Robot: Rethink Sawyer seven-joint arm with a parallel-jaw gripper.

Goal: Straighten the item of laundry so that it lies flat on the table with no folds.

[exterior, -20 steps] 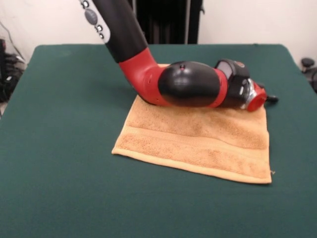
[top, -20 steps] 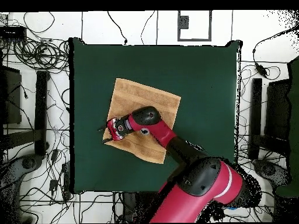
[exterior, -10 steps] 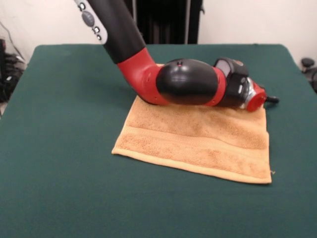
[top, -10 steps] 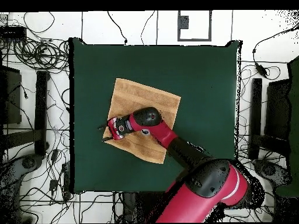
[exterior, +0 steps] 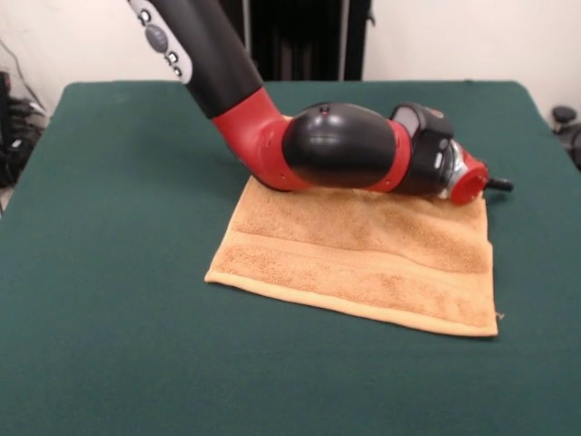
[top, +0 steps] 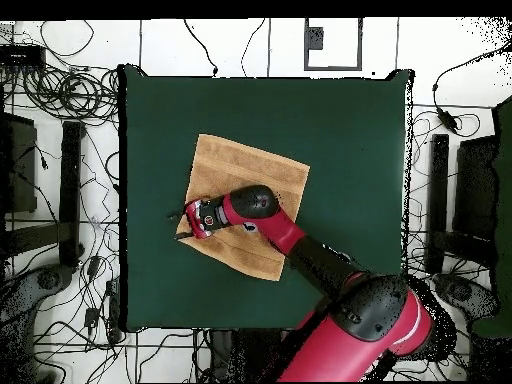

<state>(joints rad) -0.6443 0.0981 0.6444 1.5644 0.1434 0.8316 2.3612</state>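
The tan-orange towel (exterior: 363,259) lies spread on the green table (exterior: 118,227), flat along its near edge, with a woven band running across it. In the overhead view the towel (top: 252,168) is a tilted square left of the table's (top: 350,130) middle. My arm lies low across the towel's far part. The gripper (exterior: 496,184) sits at the towel's far right corner in the front view. From overhead the gripper (top: 173,214) pokes just past the towel's left edge. The wrist hides the cloth next to that corner and whatever lies under it.
Wide green cloth surrounds the towel on all sides. Cables and dark equipment (top: 60,90) lie on the floor beyond the table's edges. My arm's red elbow (exterior: 259,136) rises from the towel's far edge.
The upper arm and shoulder have swung slightly sideways. The gripper has stayed at the towel's corner, and the towel looks the same.
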